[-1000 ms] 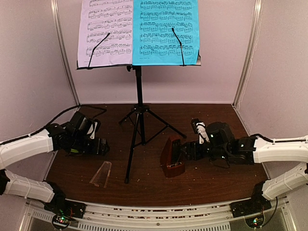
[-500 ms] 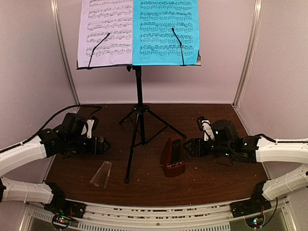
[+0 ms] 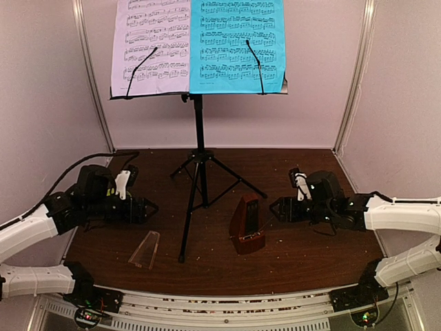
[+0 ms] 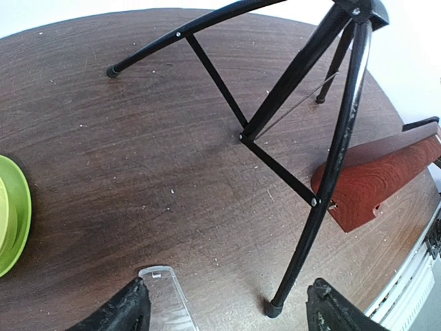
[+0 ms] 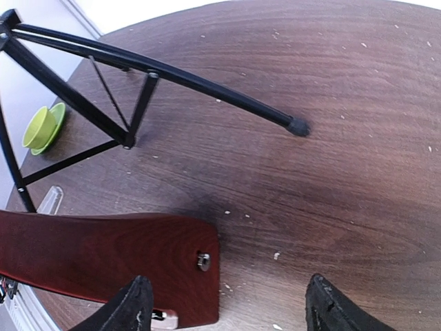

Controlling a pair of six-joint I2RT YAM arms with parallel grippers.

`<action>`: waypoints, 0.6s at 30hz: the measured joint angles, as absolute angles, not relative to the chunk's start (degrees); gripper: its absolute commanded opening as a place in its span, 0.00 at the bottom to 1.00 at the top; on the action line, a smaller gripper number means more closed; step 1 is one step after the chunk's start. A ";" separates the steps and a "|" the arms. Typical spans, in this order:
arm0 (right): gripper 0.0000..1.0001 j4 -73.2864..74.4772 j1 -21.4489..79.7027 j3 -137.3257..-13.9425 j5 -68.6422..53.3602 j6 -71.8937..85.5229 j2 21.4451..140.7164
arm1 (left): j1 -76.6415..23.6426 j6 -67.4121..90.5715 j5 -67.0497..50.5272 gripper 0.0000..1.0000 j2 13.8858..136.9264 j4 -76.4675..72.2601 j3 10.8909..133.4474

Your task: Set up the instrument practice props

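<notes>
— At mid-table, what do you have listed first?
— Item one: black tripod music stand (image 3: 199,131), upright, its feet on the dark wooden table (image 3: 303,255). On its desk, side by side, you have the pale lilac music sheet (image 3: 150,45) on the left and the cyan music sheet (image 3: 238,45) on the right. Each sits under a thin wire page holder (image 3: 141,69).
— And the metronome?
— Item two: reddish-brown pyramid metronome (image 3: 245,224), upright and uncovered, just right of the stand's near foot. Item three: its clear cover (image 3: 145,249), lying on the table left of that foot, well apart from the metronome.
— Your tools?
— Your left gripper (image 3: 146,209) is low over the table's left side and points toward the stand, jaws wide with nothing between them. (Its wrist camera shows the cover's end just beside one fingertip (image 4: 131,310).) Your right gripper (image 3: 275,209) is low, near the metronome's right face but apart from it, jaws wide and empty.
— Anything else?
— One lime-green cup on a matching saucer (image 4: 12,214), at the left edge of the left wrist view and small in the right wrist view.
</notes>
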State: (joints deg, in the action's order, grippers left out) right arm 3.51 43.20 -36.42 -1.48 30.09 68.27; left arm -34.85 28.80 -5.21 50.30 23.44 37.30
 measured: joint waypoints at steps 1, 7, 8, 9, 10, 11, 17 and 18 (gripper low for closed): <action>0.80 3.70 42.87 -36.25 -1.48 30.24 68.27 | -34.85 28.58 -5.39 0.80 49.67 23.44 36.99; 0.90 5.06 41.28 -35.16 -1.45 31.38 68.20 | -34.85 27.97 -6.09 0.80 48.62 23.44 35.79; 0.92 5.56 41.01 -35.09 -1.43 31.70 68.16 | -34.85 27.92 -6.24 0.80 48.64 23.42 35.66; 0.94 5.82 40.86 -35.09 -1.45 31.99 68.10 | -34.85 27.88 -6.31 0.80 48.64 23.40 35.59; 0.96 6.22 40.53 -35.09 -1.48 32.25 68.01 | -34.85 27.77 -6.39 0.80 48.64 23.22 35.51; 0.98 6.66 40.16 -35.09 -1.50 32.80 67.85 | -34.85 27.68 -6.46 0.80 48.64 22.96 35.40; 1.00 9.10 37.45 -35.11 -2.46 34.87 65.47 | -34.85 27.11 -6.98 0.81 48.71 20.82 35.03; 1.00 9.63 36.99 -35.16 -2.81 35.14 64.71 | -34.85 26.98 -7.07 0.81 48.77 20.47 35.03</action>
